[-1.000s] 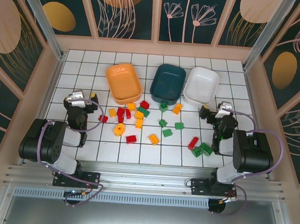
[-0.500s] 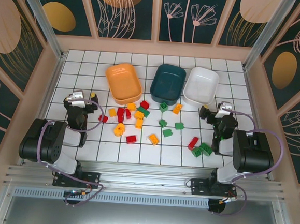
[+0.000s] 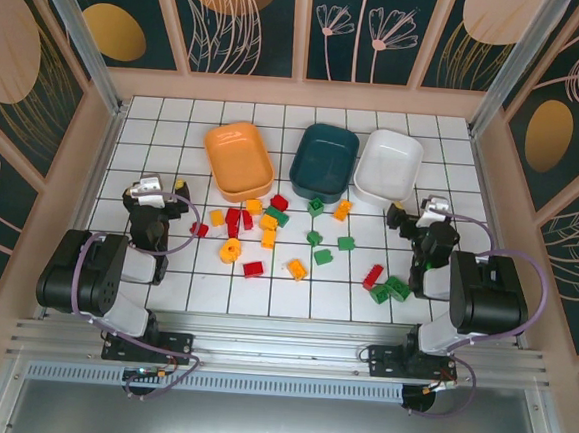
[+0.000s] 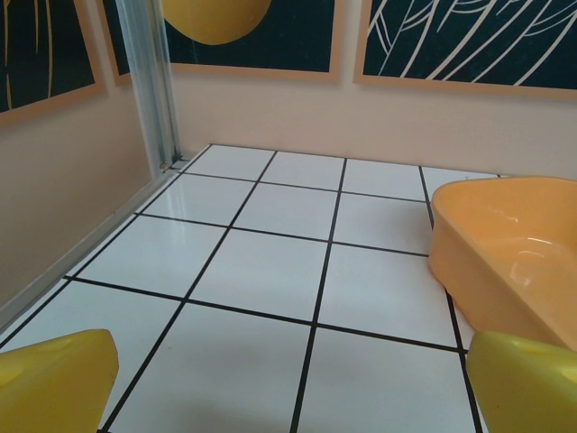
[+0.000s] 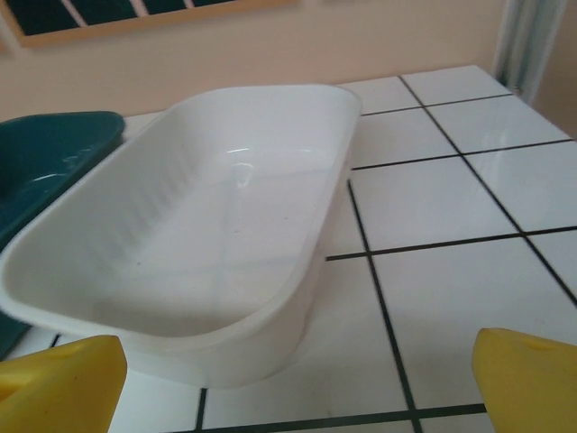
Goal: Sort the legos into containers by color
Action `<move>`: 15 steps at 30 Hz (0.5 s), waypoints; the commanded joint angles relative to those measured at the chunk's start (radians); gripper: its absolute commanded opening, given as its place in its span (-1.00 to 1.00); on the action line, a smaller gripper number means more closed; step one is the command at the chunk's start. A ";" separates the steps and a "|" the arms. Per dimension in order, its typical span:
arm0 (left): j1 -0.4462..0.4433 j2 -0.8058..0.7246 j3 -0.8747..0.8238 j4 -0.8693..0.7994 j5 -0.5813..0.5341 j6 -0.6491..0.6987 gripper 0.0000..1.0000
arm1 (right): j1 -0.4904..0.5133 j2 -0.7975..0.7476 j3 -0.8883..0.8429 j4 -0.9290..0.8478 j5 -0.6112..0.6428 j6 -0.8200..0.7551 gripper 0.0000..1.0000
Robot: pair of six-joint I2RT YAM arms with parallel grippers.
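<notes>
White tiled table (image 3: 177,117), three containers (image 3: 323,159) along far side, legos (image 3: 268,238) scattered nearer

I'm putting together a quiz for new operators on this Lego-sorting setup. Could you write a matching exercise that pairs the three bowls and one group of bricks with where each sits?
Things:
1. orange bowl
2. dark teal bowl
3. white bowl
4. pair of green bricks

Places:
A. middle of the bowl row
B. loose on the right, beside a red brick
C. right end of the bowl row
D. left end of the bowl row

Pairs: 1-D, 2-A, 3-C, 4-B
</notes>
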 commanded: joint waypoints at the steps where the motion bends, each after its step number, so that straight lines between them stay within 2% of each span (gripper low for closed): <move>1: 0.004 -0.110 0.044 -0.128 0.028 0.022 0.98 | 0.066 -0.142 0.105 -0.199 0.199 -0.011 0.98; 3: 0.003 -0.214 0.124 -0.331 0.044 0.017 0.98 | 0.117 -0.261 0.206 -0.411 0.275 -0.001 0.98; 6: 0.003 -0.361 0.189 -0.455 0.148 -0.120 0.97 | 0.196 -0.369 0.491 -0.938 0.412 0.171 0.98; 8: 0.001 -0.461 0.213 -0.508 0.186 -0.293 0.98 | 0.197 -0.381 0.656 -1.240 0.378 0.315 0.98; 9: 0.001 -0.496 0.228 -0.551 0.171 -0.403 0.98 | 0.192 -0.383 0.691 -1.319 0.346 0.343 0.98; 11: 0.001 -0.547 0.279 -0.731 0.090 -0.696 0.97 | 0.151 -0.396 0.693 -1.435 0.367 0.534 0.98; 13: 0.001 -0.573 0.312 -0.907 0.010 -0.883 0.98 | 0.076 -0.409 0.662 -1.401 0.211 0.498 0.92; 15: 0.004 -0.559 0.262 -0.885 -0.081 -1.011 0.97 | 0.066 -0.378 0.671 -1.386 0.189 0.457 0.83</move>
